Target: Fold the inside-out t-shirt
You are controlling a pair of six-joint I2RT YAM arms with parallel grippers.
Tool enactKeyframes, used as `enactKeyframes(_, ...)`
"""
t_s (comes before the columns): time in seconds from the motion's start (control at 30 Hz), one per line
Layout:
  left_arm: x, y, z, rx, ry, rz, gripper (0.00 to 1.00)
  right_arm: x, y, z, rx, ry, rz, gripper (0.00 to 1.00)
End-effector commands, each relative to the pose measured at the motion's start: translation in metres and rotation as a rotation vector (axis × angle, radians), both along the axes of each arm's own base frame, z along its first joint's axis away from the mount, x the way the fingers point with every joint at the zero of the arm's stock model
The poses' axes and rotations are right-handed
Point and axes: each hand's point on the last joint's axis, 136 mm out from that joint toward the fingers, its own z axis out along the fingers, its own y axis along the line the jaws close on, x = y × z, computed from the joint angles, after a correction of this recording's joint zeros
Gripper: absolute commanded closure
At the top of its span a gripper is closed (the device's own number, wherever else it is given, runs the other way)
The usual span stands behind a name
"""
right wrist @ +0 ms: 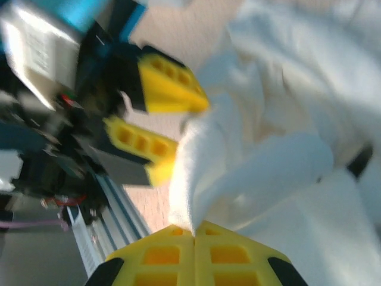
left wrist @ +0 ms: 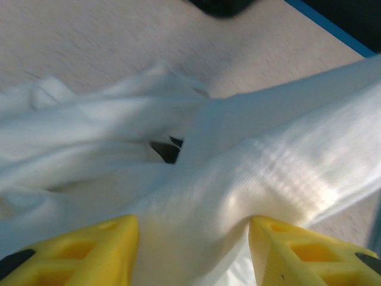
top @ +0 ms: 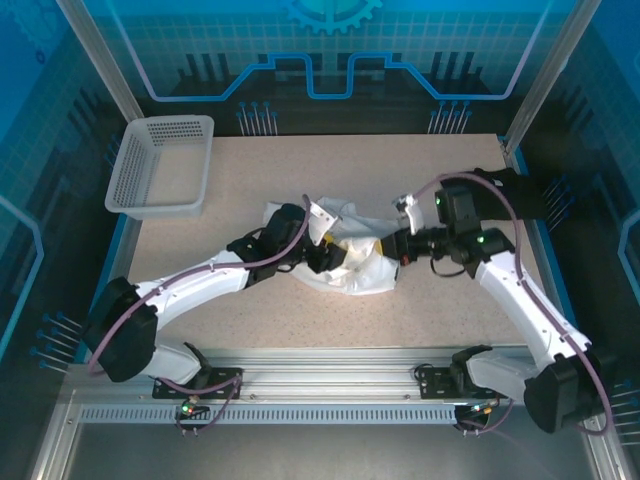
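Note:
The inside-out t-shirt (top: 352,256) is a crumpled white heap at the middle of the table. My left gripper (top: 330,255) is at the heap's left side and my right gripper (top: 398,250) at its right side. In the left wrist view its yellow fingers (left wrist: 83,250) stand well apart, and a thick fold of the t-shirt (left wrist: 196,196) runs between them. In the right wrist view my right gripper (right wrist: 194,229) is shut on a raised fold of the t-shirt (right wrist: 262,173). The left gripper (right wrist: 178,128) shows there too, its fingers apart at the cloth's edge.
A white mesh basket (top: 132,170) stands at the back left of the table. Bare tabletop (top: 300,170) lies behind the shirt. The metal rail (top: 330,370) of the arm bases runs along the near edge.

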Motion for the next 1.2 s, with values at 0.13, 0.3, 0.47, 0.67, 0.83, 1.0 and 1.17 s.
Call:
enactKeyframes(0.13,-0.046,0.020,0.013,-0.106,0.063,-0.018,0.33,-0.069,-0.021,-0.101,-0.123,0.333,-0.156,1.00)
enactKeyframes(0.3,-0.012,0.028,-0.008,0.037,0.141,0.164,0.30,-0.064,-0.026,-0.108,-0.131,0.307,-0.210,1.00)
enactKeyframes(0.47,0.009,0.011,-0.029,0.133,0.198,0.175,0.29,-0.064,-0.020,-0.113,-0.133,0.306,-0.182,1.00)
enactKeyframes(0.67,0.046,0.002,-0.074,0.273,0.273,0.273,0.30,-0.062,-0.018,-0.115,-0.147,0.289,-0.165,1.00)
enactKeyframes(0.83,0.070,-0.019,-0.110,0.299,0.337,0.279,0.36,-0.057,-0.017,-0.112,-0.151,0.273,-0.157,1.00)
enactKeyframes(1.0,0.089,-0.036,-0.116,0.248,0.323,0.279,0.59,-0.054,-0.017,-0.111,-0.154,0.257,-0.153,1.00)
enactKeyframes(1.17,0.112,-0.034,-0.089,0.180,0.248,0.298,0.98,-0.050,-0.018,-0.101,-0.169,0.213,-0.130,1.00)
